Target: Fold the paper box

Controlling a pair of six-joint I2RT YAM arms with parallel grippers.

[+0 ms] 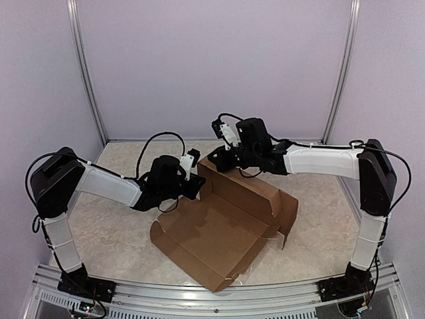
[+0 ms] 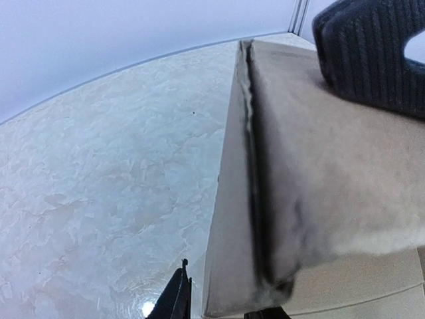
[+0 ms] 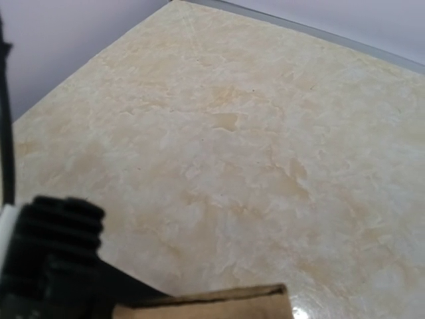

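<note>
Top external view: the paper box (image 1: 219, 229) lies at the centre of the desk (image 1: 113, 232), turned corner-on to the arm bases. Its nearer panels lie flat or nearly so. Its far long wall stands raised. Both arms reach to the far left corner of that wall. The left end effector (image 1: 192, 175) sits at the wall's end, and the right end effector (image 1: 222, 158) is on top of the wall, near the same corner. Judgement: the two are stationed there to turn the wall over and steady it while the corner is set. Folding is at an early stage, with the near side not yet raised.

The left wrist view supplies what the overhead cannot. The wall is doubled over, with a dark crease gap along its edge. The fingertips (image 2: 176, 300) flank the wall's end, but this end effector is still part open around the cardboard, though only the tips show. Further off, a ribbed black pad (image 2: 372, 53) lies against the wall's face.

The right wrist view shows one ribbed finger (image 3: 60, 239), a sliver of cardboard edge and bare desk beyond. Whether that end effector is wide or narrow cannot be told.
</note>
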